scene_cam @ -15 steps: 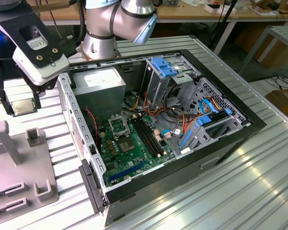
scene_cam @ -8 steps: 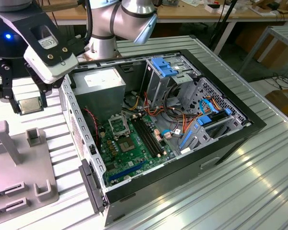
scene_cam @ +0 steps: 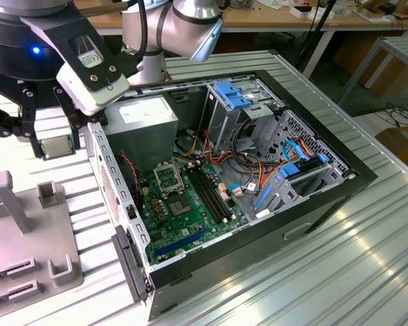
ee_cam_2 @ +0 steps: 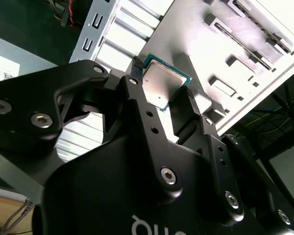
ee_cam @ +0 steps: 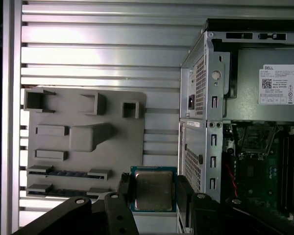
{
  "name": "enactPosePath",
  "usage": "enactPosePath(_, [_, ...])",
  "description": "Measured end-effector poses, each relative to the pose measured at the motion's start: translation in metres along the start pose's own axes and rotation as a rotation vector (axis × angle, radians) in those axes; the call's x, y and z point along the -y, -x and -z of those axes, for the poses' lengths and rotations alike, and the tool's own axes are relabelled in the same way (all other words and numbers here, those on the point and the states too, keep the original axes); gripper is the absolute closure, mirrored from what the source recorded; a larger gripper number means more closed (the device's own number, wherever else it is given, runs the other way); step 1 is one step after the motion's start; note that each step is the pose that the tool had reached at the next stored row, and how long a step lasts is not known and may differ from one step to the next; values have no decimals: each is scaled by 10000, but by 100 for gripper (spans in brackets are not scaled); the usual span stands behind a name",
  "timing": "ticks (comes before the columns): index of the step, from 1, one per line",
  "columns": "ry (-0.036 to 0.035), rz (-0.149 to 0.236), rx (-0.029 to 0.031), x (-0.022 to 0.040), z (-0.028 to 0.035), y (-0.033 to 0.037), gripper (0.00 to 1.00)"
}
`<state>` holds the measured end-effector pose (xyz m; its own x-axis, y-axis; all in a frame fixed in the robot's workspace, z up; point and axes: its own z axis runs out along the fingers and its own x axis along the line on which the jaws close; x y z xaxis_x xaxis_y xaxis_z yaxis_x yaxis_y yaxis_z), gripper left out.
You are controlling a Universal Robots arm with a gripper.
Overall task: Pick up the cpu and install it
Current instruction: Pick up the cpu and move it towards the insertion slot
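My gripper (scene_cam: 56, 145) hangs above the table at the exterior view's left, beside the open computer case, and is shut on the cpu (scene_cam: 56, 145), a thin square chip with a silver-grey top. Both wrist views show the cpu (ee_cam: 153, 190) (ee_cam_2: 161, 84) clamped by its edges between the two black fingers (ee_cam: 183, 193). Inside the case the green motherboard (scene_cam: 183, 217) lies flat, and its square socket (scene_cam: 167, 178) with a metal frame sits near the board's far end. The socket (ee_cam: 257, 138) is off to the side of the held chip in the first wrist view.
A grey parts holder (scene_cam: 24, 224) (ee_cam: 83, 142) with raised blocks and slots lies on the ribbed metal table (scene_cam: 340, 272) under the gripper. The case's rear wall (scene_cam: 115, 197) stands between the gripper and the motherboard. Power supply (scene_cam: 146, 119), drive cages and cables crowd the case.
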<state>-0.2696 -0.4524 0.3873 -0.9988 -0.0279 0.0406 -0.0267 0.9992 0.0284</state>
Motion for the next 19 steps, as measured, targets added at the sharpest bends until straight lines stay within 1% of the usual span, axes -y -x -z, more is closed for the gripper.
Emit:
enactPosePath(4, [0, 0, -9, 2, 3, 60, 53])
enactPosePath(5, [0, 0, -12, 2, 4, 85, 53])
enactPosePath(17, [1, 0, -37, 7, 11, 257, 53])
enactPosePath(19, [1, -1, -42, 8, 12, 300, 53])
